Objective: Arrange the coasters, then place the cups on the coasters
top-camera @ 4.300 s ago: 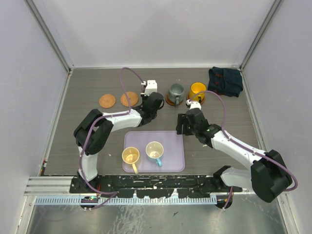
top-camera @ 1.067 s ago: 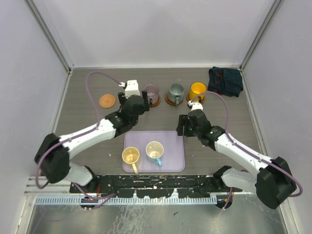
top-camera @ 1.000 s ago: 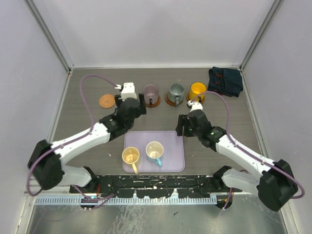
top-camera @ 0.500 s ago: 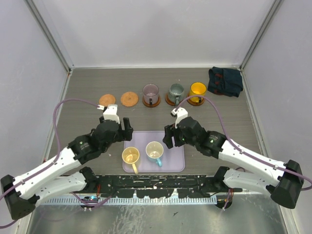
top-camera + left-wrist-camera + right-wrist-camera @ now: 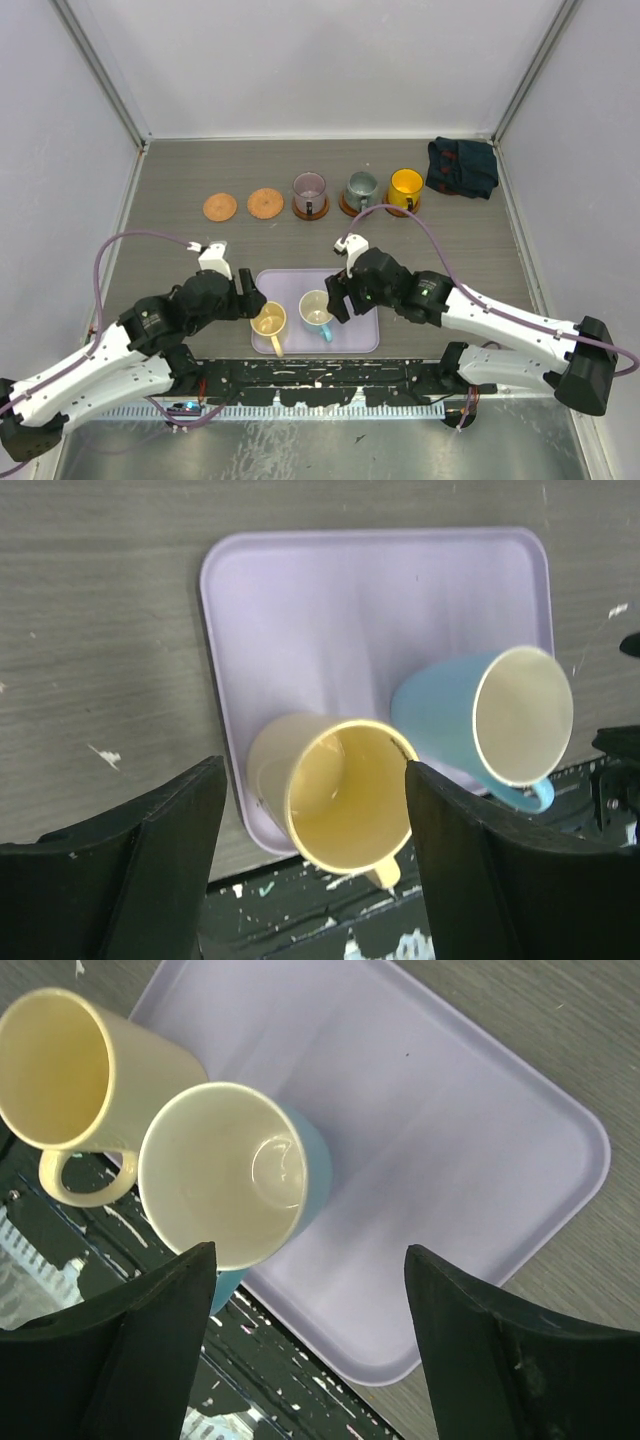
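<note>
Left gripper [image 5: 315, 780] and right gripper [image 5: 310, 1255] held open over a lavender tray [image 5: 380, 610].
The cream-yellow cup [image 5: 268, 320], at the tray's near-left corner, is framed by the left jaws. The blue-handled cup [image 5: 317, 310] just beside it is framed by the right jaws. Nothing is clamped. Beyond the tray, five coasters [image 5: 219, 207] are lined up: three are topped by cups [image 5: 361, 187], two are bare.
</note>
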Robot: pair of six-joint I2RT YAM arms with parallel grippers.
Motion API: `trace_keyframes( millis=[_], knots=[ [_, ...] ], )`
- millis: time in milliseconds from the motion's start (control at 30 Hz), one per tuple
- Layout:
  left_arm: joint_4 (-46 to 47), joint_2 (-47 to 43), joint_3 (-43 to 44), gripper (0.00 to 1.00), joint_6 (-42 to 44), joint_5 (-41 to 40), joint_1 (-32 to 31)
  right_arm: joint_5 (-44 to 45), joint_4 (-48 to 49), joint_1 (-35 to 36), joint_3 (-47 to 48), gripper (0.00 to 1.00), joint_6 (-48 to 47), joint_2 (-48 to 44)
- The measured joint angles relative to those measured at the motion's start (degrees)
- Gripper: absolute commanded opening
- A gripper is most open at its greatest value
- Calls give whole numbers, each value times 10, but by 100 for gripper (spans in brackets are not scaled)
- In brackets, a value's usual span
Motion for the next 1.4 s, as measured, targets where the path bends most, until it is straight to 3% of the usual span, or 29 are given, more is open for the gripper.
trace_keyframes(
  millis=[233,333,600,733,1267,1400],
  knots=[
    [-38,8,0,76,-36,21,-58,1,-8,29,0,82,0,5],
    [-54,8,0,72,-50,26,-75,1,-7,31,0,82,2,5],
    [-76,22,-21,44,-79,19,-87,9,-4,32,0,82,2,12],
    [-75,41,-26,35,-82,-2,-87,12,-3,33,0,82,2,13],
    [14,73,-38,32,-34,-75,-87,27,16,34,0,76,4,47],
    [51,87,-40,23,-13,-91,-87,38,20,34,0,74,5,53]
  ],
)
